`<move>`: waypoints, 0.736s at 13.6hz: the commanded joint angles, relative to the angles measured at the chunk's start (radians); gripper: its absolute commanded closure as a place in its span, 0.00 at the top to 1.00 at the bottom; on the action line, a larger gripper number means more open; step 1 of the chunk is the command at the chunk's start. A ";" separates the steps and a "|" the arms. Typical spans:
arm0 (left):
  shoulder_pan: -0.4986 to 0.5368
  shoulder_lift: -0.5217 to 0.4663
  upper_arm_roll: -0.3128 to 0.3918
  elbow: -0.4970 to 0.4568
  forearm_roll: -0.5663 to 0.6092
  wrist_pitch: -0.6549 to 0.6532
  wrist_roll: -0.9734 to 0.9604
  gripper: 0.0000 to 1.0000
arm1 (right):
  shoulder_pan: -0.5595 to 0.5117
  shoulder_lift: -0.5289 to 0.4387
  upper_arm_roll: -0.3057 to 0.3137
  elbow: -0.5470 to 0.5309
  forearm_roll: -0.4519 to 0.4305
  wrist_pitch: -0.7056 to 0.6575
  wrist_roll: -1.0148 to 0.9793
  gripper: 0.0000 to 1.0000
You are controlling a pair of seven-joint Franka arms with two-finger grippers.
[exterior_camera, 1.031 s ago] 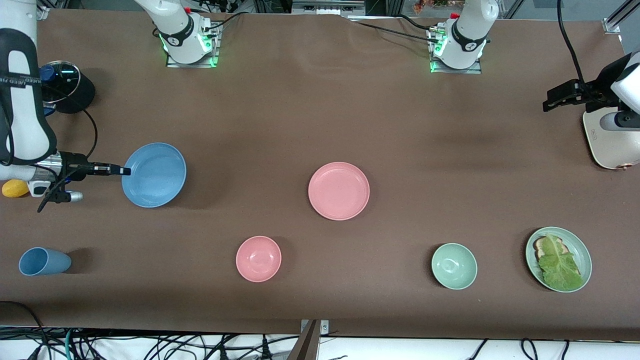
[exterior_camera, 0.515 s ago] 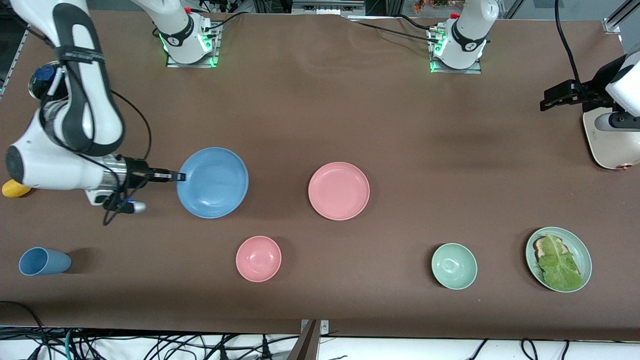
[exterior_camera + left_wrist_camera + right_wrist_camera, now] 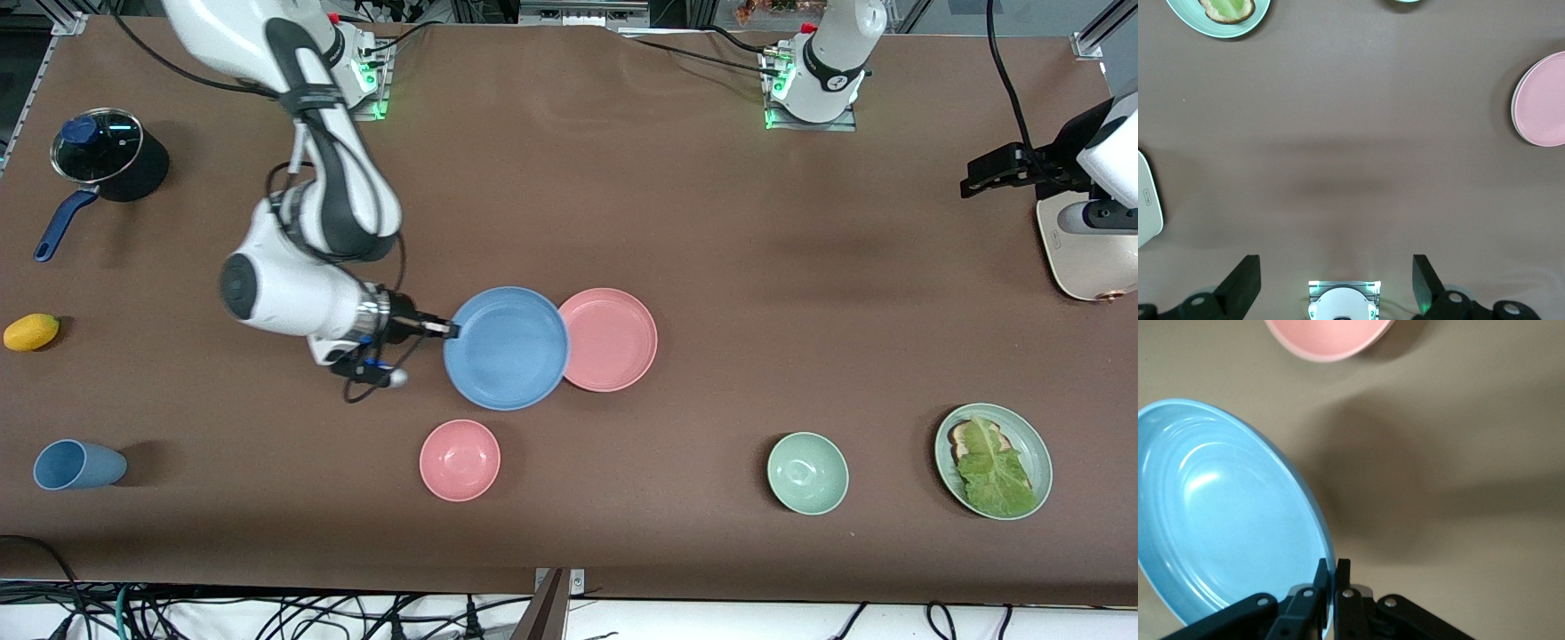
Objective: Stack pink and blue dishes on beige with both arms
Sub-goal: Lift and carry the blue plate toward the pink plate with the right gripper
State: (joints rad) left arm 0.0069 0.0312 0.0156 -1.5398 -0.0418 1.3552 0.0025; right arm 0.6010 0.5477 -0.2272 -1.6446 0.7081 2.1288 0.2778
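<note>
My right gripper [image 3: 451, 331] is shut on the rim of the light blue plate [image 3: 506, 348], held level well above the table's middle; in the right wrist view the fingers [image 3: 1333, 577] pinch the blue plate [image 3: 1218, 520] by its edge. In the front view its opposite edge overlaps the rim of the pink plate [image 3: 613, 339], which lies flat on the table. My left gripper [image 3: 976, 178] hangs open and empty over the left arm's end of the table, its fingers [image 3: 1245, 283] wide apart, with the pink plate [image 3: 1541, 100] off to one side. No beige plate is in view.
Nearer the front camera stand a pink bowl [image 3: 460, 460], a green bowl [image 3: 807, 473], a green plate with lettuce [image 3: 993, 460] and a blue cup [image 3: 76, 464]. A lidded pot [image 3: 107, 156] and yellow fruit [image 3: 31, 332] sit at the right arm's end. A cream rounded object [image 3: 1080, 258] lies under the left arm.
The right arm has carried the blue plate from the right arm's end to the table's middle, still in the air. The left arm has hardly moved.
</note>
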 commanded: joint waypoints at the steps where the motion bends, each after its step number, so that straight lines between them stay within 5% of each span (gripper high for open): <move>1: 0.004 -0.011 -0.003 -0.006 0.011 0.008 0.014 1.00 | 0.081 0.060 -0.014 0.069 0.031 0.035 0.050 0.00; 10: 0.005 -0.008 -0.003 -0.006 0.011 0.008 0.014 1.00 | 0.246 0.210 -0.014 0.132 0.041 0.209 0.172 0.00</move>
State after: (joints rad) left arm 0.0071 0.0313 0.0157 -1.5400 -0.0418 1.3554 0.0025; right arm 0.8328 0.7357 -0.2276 -1.5435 0.7287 2.3380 0.4458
